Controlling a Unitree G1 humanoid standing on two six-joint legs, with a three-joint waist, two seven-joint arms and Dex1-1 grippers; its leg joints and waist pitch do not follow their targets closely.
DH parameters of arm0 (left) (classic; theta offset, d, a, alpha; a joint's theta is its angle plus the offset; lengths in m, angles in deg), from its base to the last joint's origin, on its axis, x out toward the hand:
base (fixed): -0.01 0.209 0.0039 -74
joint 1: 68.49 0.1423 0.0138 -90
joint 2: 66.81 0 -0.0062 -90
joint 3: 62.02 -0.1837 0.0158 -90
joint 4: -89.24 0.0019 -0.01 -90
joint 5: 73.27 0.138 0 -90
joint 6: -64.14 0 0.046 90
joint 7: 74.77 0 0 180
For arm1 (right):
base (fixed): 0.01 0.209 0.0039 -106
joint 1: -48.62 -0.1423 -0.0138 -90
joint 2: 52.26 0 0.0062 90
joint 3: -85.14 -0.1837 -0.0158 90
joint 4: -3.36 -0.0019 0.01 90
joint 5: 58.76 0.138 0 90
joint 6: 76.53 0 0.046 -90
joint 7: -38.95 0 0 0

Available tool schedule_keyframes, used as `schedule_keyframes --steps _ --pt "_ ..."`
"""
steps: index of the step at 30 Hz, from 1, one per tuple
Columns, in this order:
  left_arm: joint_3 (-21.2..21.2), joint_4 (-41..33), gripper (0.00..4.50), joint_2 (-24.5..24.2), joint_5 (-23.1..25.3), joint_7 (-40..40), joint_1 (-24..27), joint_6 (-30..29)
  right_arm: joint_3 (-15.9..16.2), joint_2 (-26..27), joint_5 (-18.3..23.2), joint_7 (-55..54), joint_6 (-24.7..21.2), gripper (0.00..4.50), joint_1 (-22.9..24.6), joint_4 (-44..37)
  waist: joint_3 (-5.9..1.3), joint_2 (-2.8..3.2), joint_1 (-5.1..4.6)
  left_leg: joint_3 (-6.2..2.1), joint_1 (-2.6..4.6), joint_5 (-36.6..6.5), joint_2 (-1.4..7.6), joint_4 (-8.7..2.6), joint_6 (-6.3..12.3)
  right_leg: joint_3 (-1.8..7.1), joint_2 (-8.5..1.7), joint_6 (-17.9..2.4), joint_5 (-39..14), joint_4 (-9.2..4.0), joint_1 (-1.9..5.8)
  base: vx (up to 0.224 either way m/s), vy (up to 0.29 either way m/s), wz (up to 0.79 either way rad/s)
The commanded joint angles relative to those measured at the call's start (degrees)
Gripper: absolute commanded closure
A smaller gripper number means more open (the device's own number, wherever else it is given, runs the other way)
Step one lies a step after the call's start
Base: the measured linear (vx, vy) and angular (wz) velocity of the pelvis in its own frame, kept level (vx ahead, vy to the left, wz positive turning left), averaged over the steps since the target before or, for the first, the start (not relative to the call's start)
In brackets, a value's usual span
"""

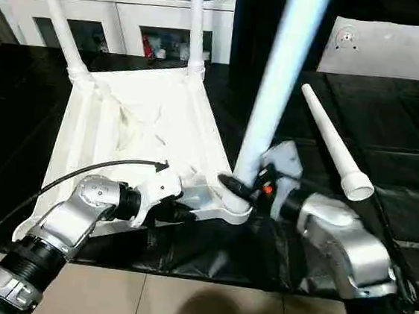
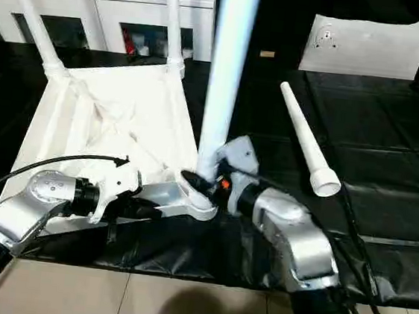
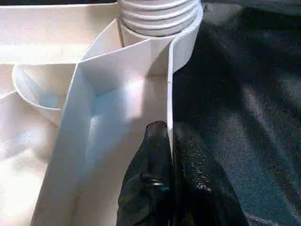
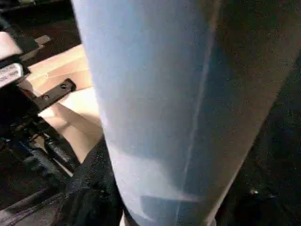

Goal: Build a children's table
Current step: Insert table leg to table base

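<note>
Third-leg step. Our left jaws pinch rim of white ribbed plastic tabletop on black counter. Our right jaws clamp white tapered leg over tabletop's near socket; we judge next: twist home.

White ribbed plastic rectangular tabletop upside down on black-covered work table, two white tapered legs standing in far corner sockets, right gripper holding third leg at near corner, left gripper at tabletop's near edge, loose fourth leg lying beside.
</note>
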Motion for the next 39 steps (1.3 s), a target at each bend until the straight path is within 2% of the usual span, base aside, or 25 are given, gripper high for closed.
schedule_keyframes --steps 1,2,4,11,12,13,17,20,22,24,26,28,29,32,33,35,38,39 --pt "-0.25 1.19 4.5 -0.57 1.08 0.78 0.11 0.67 0.38 -0.34 -0.9 0.19 -0.45 2.57 -0.94 1.41 -3.4 -0.29 0.19 -2.24 0.55 -15.13 3.73 -4.54 1.13 3.87 -5.22 -5.36 -24.03 -5.14 2.81 0.0 0.0 0.0" --pt "0.17 0.88 4.5 -0.38 0.81 0.63 0.28 0.83 0.72 -0.68 -1.3 0.66 -0.27 2.57 -1.3 2.36 -3.42 -0.53 0.22 -2.19 0.58 -14.87 3.78 -4.53 1.08 3.91 -5.26 -5.44 -23.92 -5.08 2.78 0.0 0.0 0.0" --pt "0.27 0.51 4.5 -0.4 0.64 0.86 0.42 0.87 0.65 -0.51 -1.34 1.01 -0.2 2.57 -1.53 3.03 -3.46 -0.38 0.36 -2.15 0.6 -14.38 3.84 -4.56 1.05 4.01 -5.24 -5.62 -23.24 -4.95 2.75 0.0 0.0 0.0" --pt "0.62 2.26 4.5 -0.04 1.95 -0.44 -0.17 1.78 2.21 -1.36 -0.07 4.07 -3.15 2.57 -1.58 3.28 -3.44 -0.49 0.44 -2.1 0.51 -13.83 3.76 -4.5 1.49 3.98 -5.24 -5.72 -23.29 -4.93 2.88 0.0 0.0 0.0" --pt "0.62 2.44 4.5 -0.05 2.08 -0.48 -0.24 1.91 2.24 -1.46 0.0 4.23 -3.33 2.57 -1.54 3.22 -3.42 -1.0 0.41 -2.01 0.48 -13.88 3.72 -4.5 1.67 3.96 -5.18 -5.47 -23.66 -5.09 2.86 0.0 0.0 0.0" --pt "0.68 2.91 4.5 -0.04 2.43 -0.55 -0.39 2.29 2.29 -1.64 0.16 4.61 -3.8 2.57 -1.48 3.14 -3.35 -0.73 0.52 -2.1 0.62 -14.31 3.79 -4.54 1.64 3.93 -5.26 -4.96 -25.0 -5.19 2.78 0.0 0.0 0.0" --pt "1.02 3.23 4.5 -0.07 2.48 -0.45 -0.52 2.36 1.95 -1.97 0.2 5.38 -4.1 2.57 -1.4 2.93 -3.32 -0.83 0.43 -2.11 0.81 -15.59 3.73 -4.56 0.98 3.9 -5.32 -4.3 -27.22 -5.46 2.61 0.0 0.0 0.0" --pt "1.24 3.32 4.5 -0.12 2.24 -0.1 -0.55 2.63 1.88 -2.07 -0.36 5.53 -4.03 2.57 -1.65 3.4 -3.36 -0.92 0.51 -2.16 0.72 -15.1 3.77 -4.58 1.08 3.93 -5.33 -4.24 -26.92 -5.36 2.63 0.0 0.0 0.0" --pt "1.44 3.1 4.5 -0.09 1.68 0.51 -0.46 2.65 1.93 -1.99 -0.68 5.56 -3.61 2.57 -1.76 3.89 -3.39 -0.69 0.55 -2.16 0.73 -15.01 3.81 -4.6 1.06 3.95 -5.33 -4.46 -26.31 -5.31 2.58 0.0 0.0 0.0" --pt "1.57 2.2 4.5 0.08 0.57 2.12 -0.1 2.47 1.7 -1.19 -0.36 5.52 -2.51 2.57 -2.02 5.7 -3.38 -0.85 0.45 -2.11 0.56 -14.97 3.7 -4.58 1.18 3.89 -5.34 -4.76 -26.05 -5.33 2.68 0.0 0.0 0.0" --pt "1.42 1.86 4.5 0.13 0.35 2.77 0.02 2.25 1.06 -0.26 0.59 5.71 -2.52 2.57 -2.13 7.12 -3.43 -0.59 0.44 -2.12 0.64 -15.19 3.7 -4.51 1.19 3.9 -5.39 -4.97 -26.02 -5.33 2.62 0.0 0.0 0.0" --pt "1.34 1.67 4.5 0.15 0.36 3.0 0.06 2.1 0.71 0.18 1.01 6.08 -2.52 2.57 -2.23 8.5 -3.36 -0.65 0.37 -2.19 0.67 -15.58 3.79 -4.64 1.1 3.84 -5.3 -5.0 -26.1 -5.37 2.63 0.0 0.0 0.0" --pt "1.34 1.61 4.5 0.14 0.4 2.98 0.08 2.1 0.65 0.23 1.04 6.33 -2.48 2.57 -2.22 9.0 -3.38 -0.32 0.4 -2.25 0.73 -15.97 3.78 -4.63 0.98 3.83 -5.35 -5.06 -26.21 -5.35 2.64 0.0 0.0 0.0" --pt "1.35 1.58 4.5 0.13 0.45 3.05 0.08 2.07 0.44 0.2 1.17 6.71 -2.46 2.57 -2.11 9.92 -3.41 -0.47 0.32 -2.21 0.69 -15.97 3.76 -4.64 0.97 3.83 -5.3 -5.21 -25.75 -5.32 2.7 0.0 0.0 0.0" --pt "1.53 1.63 4.5 0.15 0.44 3.2 -0.02 1.87 -0.51 0.37 1.61 6.91 -2.21 2.57 -1.61 11.6 -3.4 0.09 0.41 -2.27 0.72 -16.06 3.76 -4.63 0.89 3.83 -5.33 -5.36 -25.54 -5.26 2.71 0.0 0.0 0.0" --pt "1.72 1.69 4.5 0.15 0.46 3.31 -0.14 1.7 -1.58 0.61 2.14 6.99 -2.0 2.57 -1.1 12.96 -3.44 -0.04 0.3 -2.28 0.75 -16.75 3.8 -4.65 0.85 3.8 -5.33 -5.66 -25.18 -5.39 2.74 0.0 0.0 0.0" --pt "2.44 2.25 4.5 0.32 0.41 3.04 -0.62 1.4 -4.97 1.58 3.88 6.58 -0.56 2.57 0.63 15.67 -3.4 -0.1 0.3 -2.26 0.81 -17.4 3.79 -4.67 0.79 3.75 -5.37 -5.88 -25.64 -5.47 2.74 0.0 0.0 0.0" --pt "2.44 2.25 4.5 0.32 0.41 3.04 -0.62 1.4 -4.97 1.58 3.88 6.58 -0.56 2.57 0.63 15.67 -3.43 0.55 0.37 -2.37 0.82 -17.51 3.78 -4.66 0.69 3.72 -5.41 -5.93 -25.53 -5.37 2.79 0.0 0.0 0.0"
